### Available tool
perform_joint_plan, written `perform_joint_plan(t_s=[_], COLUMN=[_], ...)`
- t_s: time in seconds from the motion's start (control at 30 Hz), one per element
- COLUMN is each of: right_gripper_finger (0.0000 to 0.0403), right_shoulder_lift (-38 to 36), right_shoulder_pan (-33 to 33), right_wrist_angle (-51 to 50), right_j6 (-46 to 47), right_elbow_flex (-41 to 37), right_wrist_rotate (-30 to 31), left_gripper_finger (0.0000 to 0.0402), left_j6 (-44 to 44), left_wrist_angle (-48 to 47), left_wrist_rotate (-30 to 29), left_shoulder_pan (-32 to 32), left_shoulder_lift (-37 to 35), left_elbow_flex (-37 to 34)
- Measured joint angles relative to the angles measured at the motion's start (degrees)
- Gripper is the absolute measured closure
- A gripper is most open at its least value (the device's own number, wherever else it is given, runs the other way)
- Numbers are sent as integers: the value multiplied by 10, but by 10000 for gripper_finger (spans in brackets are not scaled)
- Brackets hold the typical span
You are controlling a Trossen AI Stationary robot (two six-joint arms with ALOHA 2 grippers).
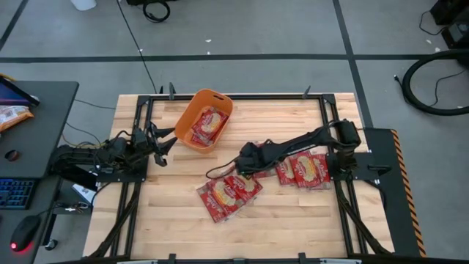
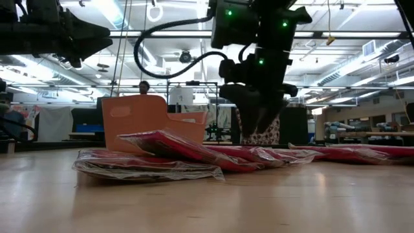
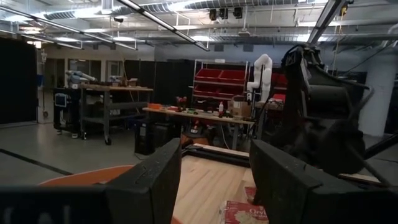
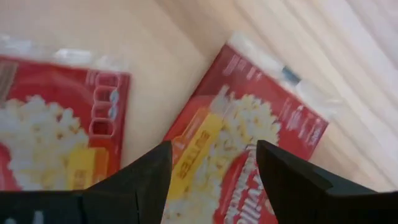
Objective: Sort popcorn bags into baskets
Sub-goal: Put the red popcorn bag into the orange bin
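Your right gripper [image 4: 211, 171] hangs with its jaws spread, holding nothing, just above a red popcorn bag [image 4: 249, 149] on the table [image 1: 293, 220]; its printing is too blurred to read. About seven bags [image 1: 229, 192] lie loose on the wood, and at least one [image 1: 207, 125] sits inside the single orange tub [image 1: 192, 114]. Your left gripper [image 1: 167, 141] waits released beside that tub.

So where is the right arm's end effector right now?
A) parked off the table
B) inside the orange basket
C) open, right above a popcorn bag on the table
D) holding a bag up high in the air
C. In the right wrist view the right end effector has its fingers apart with a popcorn bag lying flat between them, and the high view shows it over the bags, away from the orange basket.
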Motion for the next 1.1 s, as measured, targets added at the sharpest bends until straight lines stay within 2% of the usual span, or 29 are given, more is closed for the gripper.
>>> perform_joint_plan(t_s=[0.23, 0.47, 0.63, 0.83, 1.1], right_gripper_finger=[165, 165, 181, 247, 387], right_shoulder_lift=[34, 52, 63, 65, 66], right_shoulder_pan=[-1, 0, 1, 1, 10], right_wrist_angle=[37, 36, 28, 34, 52], right_j6=[-1, -1, -20, -38, -116], right_elbow_flex=[0, -1, 2, 2, 2], right_wrist_rotate=[9, -11, -18, -31, -58], left_gripper_finger=[208, 208, 208, 208, 208], left_j6=[1, 1, 2, 2, 3], left_wrist_angle=[2, -2, -2, -2, -2], left_wrist_rotate=[0, 0, 0, 2, 2], left_shoulder_pan=[0, 0, 0, 0, 0], left_shoulder_lift=[0, 0, 0, 0, 0], left_elbow_flex=[0, 0, 0, 0, 0])
